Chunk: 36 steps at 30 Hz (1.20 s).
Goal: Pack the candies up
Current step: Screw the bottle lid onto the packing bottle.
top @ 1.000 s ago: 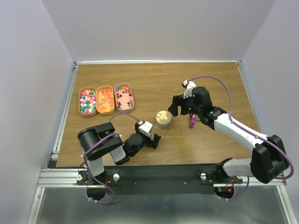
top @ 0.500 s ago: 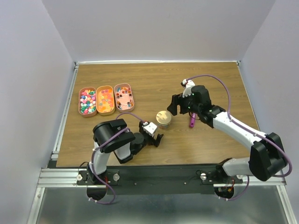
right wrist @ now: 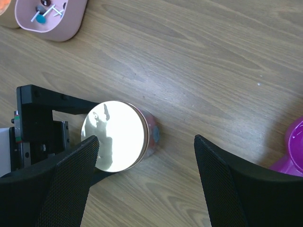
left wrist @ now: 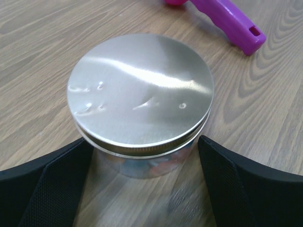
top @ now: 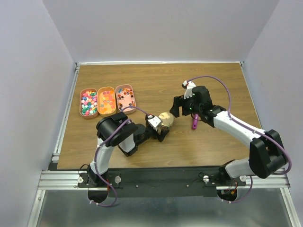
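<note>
The left gripper was released, its two black fingers spread wide on either side of a small jar that stood upright on the wooden table. In the left wrist view, a gap showed between each finger and the glass, so nothing was held. The jar carried a shiny metal lid, seated flat on top. Through the glass beneath the lid a few pink and blue candies could be made out, though blurred.

Most of the candies lay in three oblong trays placed side by side near the left edge of the table, well apart from the jar. The left tray held a mixed heap, the middle one was mostly orange, and the right one had many lollipops on its pink floor.

The right gripper was also released and grasped nothing. It hung above the table, just right of the jar. A magenta scoop lay on the table near the jar, on its right side, under the right arm, and neither gripper touched it.
</note>
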Tool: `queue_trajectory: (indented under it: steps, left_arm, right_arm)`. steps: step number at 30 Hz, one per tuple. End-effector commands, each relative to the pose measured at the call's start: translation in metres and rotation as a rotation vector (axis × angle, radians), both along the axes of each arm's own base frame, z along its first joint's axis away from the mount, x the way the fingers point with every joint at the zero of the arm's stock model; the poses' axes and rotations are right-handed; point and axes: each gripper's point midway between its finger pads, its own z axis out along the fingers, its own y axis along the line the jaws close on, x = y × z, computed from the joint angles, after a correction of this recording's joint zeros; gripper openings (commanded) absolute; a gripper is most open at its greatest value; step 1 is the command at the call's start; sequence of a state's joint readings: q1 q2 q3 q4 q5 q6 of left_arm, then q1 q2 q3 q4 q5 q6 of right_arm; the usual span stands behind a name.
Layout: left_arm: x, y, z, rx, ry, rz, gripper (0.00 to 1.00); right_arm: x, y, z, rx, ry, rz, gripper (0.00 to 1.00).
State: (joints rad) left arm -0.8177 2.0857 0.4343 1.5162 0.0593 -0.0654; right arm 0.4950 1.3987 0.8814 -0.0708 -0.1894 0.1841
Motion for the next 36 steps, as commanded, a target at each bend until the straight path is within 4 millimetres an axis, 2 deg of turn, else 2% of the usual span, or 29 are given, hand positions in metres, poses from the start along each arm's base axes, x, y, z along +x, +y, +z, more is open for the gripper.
queue_trajectory:
  steps: [1,10,17,21,24,36]
  left_arm:
    - [-0.014,-0.016,0.103,-0.351,-0.320,-0.134,0.99]
    - [-0.004,-0.019,0.106,-0.373,-0.327,-0.152,0.98]
    - [-0.005,-0.024,0.101,-0.375,-0.313,-0.191,0.88]
    - [-0.004,-0.022,0.101,-0.375,-0.313,-0.185,0.83]
    - [-0.004,-0.022,0.099,-0.371,-0.308,-0.188,0.78]
    - [-0.004,-0.023,0.098,-0.370,-0.309,-0.193,0.78]
  right_arm:
    - [0.002,-0.001,-0.001,-0.015,0.018,0.017,0.87]
    - [0.003,-0.002,-0.005,-0.024,0.038,0.027,0.87]
    - [-0.002,0.002,-0.018,-0.023,0.095,0.059,0.81]
    - [-0.006,0.005,-0.025,-0.011,0.132,0.081,0.63]
    - [-0.008,0.007,-0.028,-0.003,0.149,0.093,0.57]
    - [-0.015,0.012,-0.047,0.028,0.242,0.137,0.33]
